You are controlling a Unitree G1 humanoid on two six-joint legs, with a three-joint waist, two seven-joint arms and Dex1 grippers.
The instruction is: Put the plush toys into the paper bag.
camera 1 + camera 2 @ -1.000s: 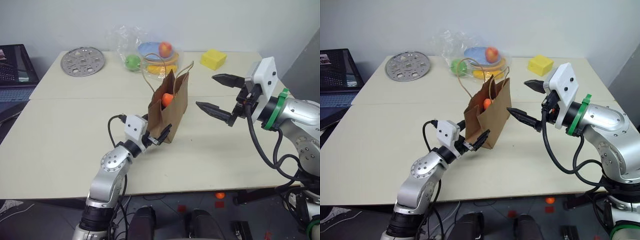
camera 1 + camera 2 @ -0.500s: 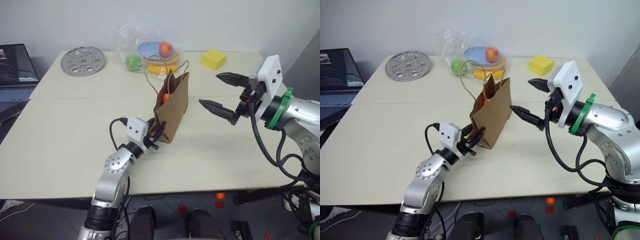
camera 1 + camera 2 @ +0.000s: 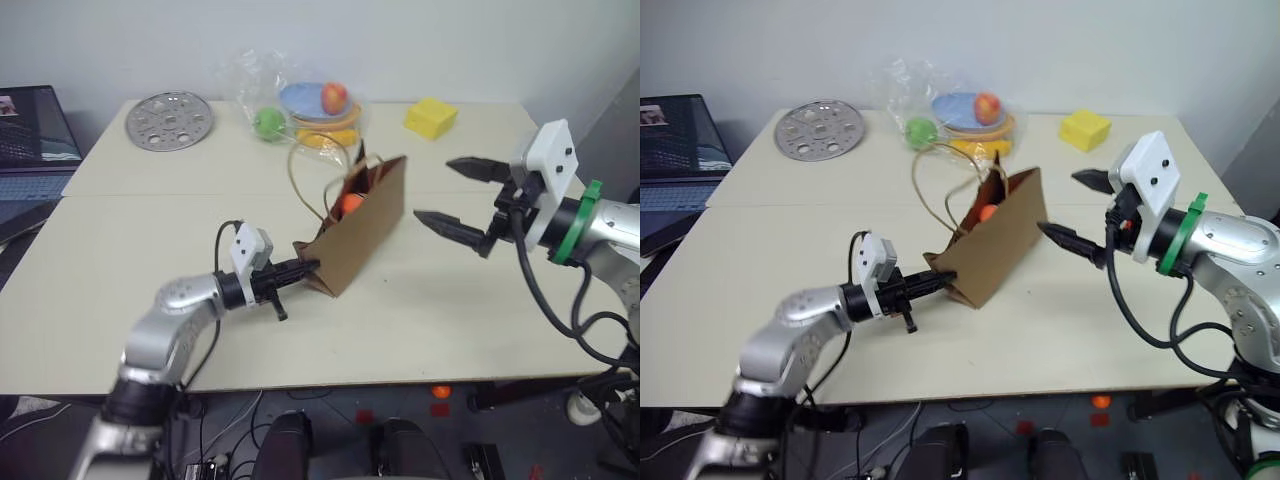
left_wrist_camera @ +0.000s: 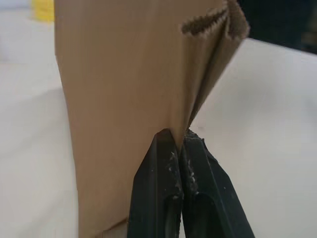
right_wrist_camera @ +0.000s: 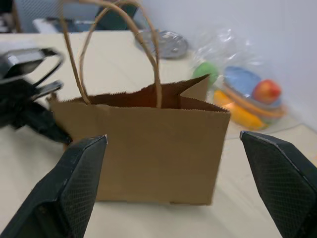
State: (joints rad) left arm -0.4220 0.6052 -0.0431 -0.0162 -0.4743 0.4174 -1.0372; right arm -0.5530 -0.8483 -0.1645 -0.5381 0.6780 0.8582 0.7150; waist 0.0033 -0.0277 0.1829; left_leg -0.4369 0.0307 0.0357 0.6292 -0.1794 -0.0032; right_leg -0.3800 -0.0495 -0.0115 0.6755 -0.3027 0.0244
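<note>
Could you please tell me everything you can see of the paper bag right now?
The paper bag is brown kraft paper with a zigzag-cut rim and two twisted paper loop handles. It sits mid-table, tilted, its open mouth leaning towards the right pincer, which stands open, apart from it. The left pincer is shut on a fold at its lower edge. Something orange shows inside.
</note>
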